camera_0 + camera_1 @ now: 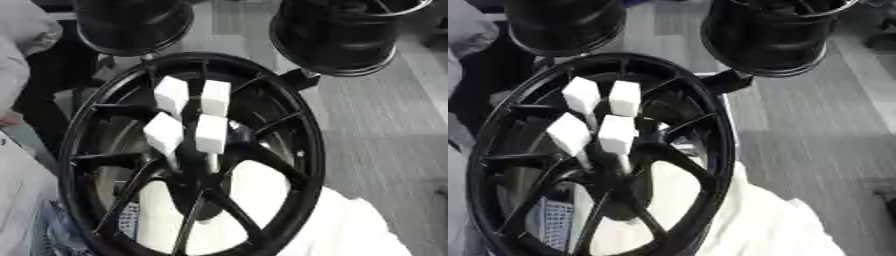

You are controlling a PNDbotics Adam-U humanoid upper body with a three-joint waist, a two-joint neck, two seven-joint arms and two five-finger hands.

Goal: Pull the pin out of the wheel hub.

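So the wheel hub sits dead centre in the black wheel, with four white blocks on thin stems (the pins, I'd guess) sticking up from it. Neither robot hand shows, so can't tell about fingers. Two more black rims sit behind — white cloth underneath.

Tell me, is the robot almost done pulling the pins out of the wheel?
Nothing looks done yet. Four white-capped pins stand at the hub of the black wheel, apparently still seated. Nothing is in hand either: no robot hand shows in either view, so no pull looks under way. Left to do: bring a hand in, grasp a pin and draw it out of the hub.
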